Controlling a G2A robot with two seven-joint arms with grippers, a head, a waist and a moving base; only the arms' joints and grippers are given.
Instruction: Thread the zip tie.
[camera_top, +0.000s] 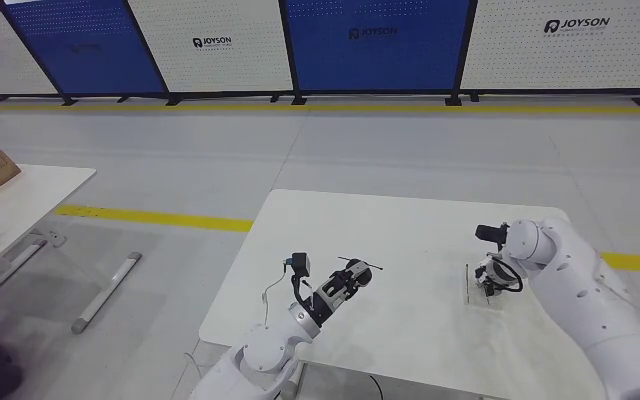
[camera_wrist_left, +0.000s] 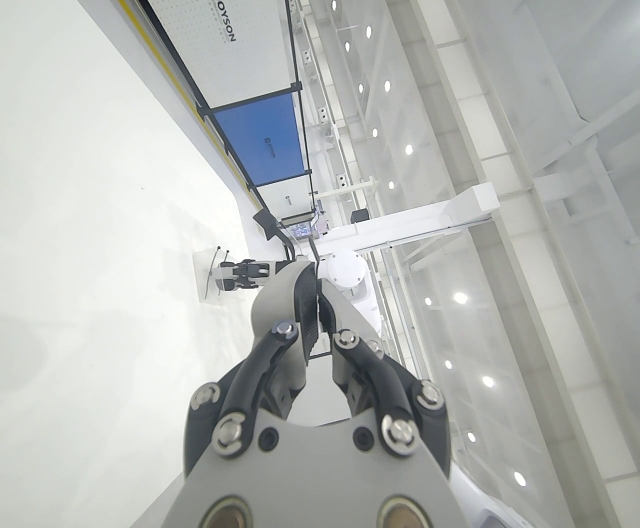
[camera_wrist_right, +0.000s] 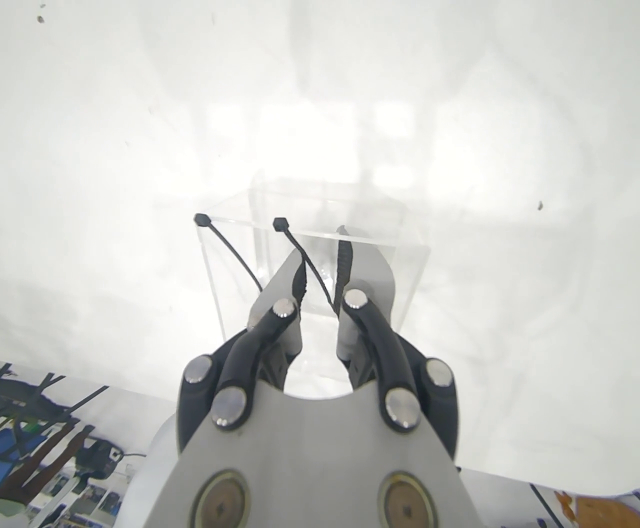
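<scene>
- Blue and white panels (camera_top: 375, 45) stand along the back of the room, and a yellow line (camera_top: 150, 217) runs over the grey floor.
- One white surface (camera_top: 420, 235) holds the work things.
- The left end effector (camera_top: 358, 272) is over the near left part of the surface.
- Its fingers are pressed together on a thin black zip tie (camera_top: 360, 265).
- From above, the zip tie lies across the fingertips and sticks out on both sides.
- In the left wrist view the dark pads (camera_wrist_left: 306, 310) of the left end effector (camera_wrist_left: 317, 295) meet, and a bit of the zip tie (camera_wrist_left: 314, 252) pokes out past the tips.
- A clear stand (camera_top: 478, 292) sits on the right part of the surface, well apart from the left end effector.
- Two more black ties stand in the stand (camera_wrist_right: 400, 235): a side tie (camera_wrist_right: 227, 249) and a middle tie (camera_wrist_right: 299, 254).
- Each one has a small square head at the top.
- The right end effector (camera_top: 488, 283) is right at the stand.
- Its fingers (camera_wrist_right: 345, 255) are a little apart, with a narrow gap.
- The middle tie runs down through that gap in the right end effector (camera_wrist_right: 322, 260).
- I cannot tell if the pads touch it.
- The side tie is outside the gap, just beside one finger.
- The left wrist view also shows the right end effector (camera_wrist_left: 225, 276) far off, next to the stand (camera_wrist_left: 202, 280).
</scene>
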